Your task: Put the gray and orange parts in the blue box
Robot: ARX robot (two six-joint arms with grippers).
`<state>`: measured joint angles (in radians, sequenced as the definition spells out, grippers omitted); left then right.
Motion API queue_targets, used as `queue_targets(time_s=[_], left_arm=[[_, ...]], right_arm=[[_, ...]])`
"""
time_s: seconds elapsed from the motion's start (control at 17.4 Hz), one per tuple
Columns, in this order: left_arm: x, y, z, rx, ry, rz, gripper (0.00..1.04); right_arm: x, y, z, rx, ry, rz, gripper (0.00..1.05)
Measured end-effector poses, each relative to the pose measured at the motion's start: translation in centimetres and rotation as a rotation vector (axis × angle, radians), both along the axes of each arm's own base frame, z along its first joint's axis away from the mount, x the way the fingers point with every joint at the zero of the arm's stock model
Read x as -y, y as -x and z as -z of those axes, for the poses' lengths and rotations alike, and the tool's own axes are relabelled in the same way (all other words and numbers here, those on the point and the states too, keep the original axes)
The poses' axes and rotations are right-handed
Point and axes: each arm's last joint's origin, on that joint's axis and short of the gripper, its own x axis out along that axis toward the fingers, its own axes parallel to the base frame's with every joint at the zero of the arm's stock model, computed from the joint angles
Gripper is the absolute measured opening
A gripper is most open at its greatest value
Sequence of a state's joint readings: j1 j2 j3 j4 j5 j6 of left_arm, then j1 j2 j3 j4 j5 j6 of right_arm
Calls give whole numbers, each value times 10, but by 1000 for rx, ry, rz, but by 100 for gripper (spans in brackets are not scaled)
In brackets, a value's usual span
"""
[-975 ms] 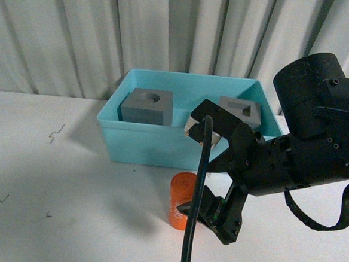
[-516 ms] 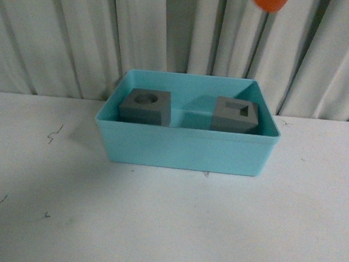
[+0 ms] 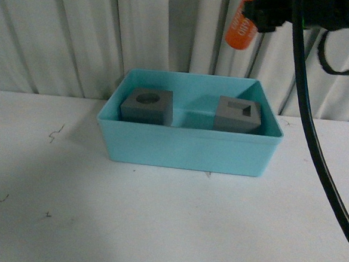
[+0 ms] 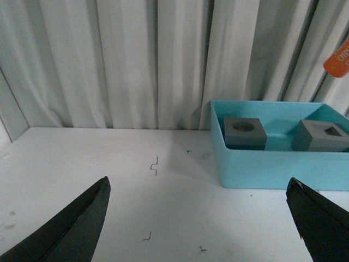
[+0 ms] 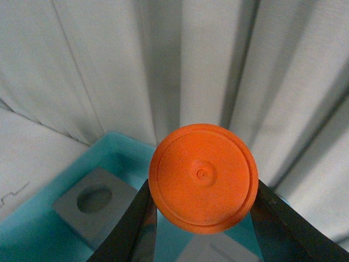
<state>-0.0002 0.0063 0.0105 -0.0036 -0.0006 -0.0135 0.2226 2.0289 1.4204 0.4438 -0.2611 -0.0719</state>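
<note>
Right now the round-recess gray cube and the rectangular-recess gray cube sit inside the blue box, so only the orange cylinder is left. I hold it high, probably over the box's far side, to clear the wall. My right claw is clamped to the cylinder's width, a finger on each side, while my left claw hangs spread wide, empty.

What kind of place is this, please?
Probably a robot test bench, not a home: a white table, a plain curtain as backdrop, and a blue box holding gray cubes.
</note>
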Motion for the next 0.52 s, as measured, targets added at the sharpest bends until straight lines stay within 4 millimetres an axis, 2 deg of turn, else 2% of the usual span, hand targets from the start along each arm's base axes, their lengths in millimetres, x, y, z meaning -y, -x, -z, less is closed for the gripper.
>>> queue_targets(time_s=[0.34, 0.52], left_arm=[[0, 0, 0, 0, 0, 0, 98], [0, 0, 0, 0, 0, 0, 98]], right_arm=[[-24, -16, 0, -2, -46, 4, 43], [-43, -29, 28, -104, -59, 30, 43]])
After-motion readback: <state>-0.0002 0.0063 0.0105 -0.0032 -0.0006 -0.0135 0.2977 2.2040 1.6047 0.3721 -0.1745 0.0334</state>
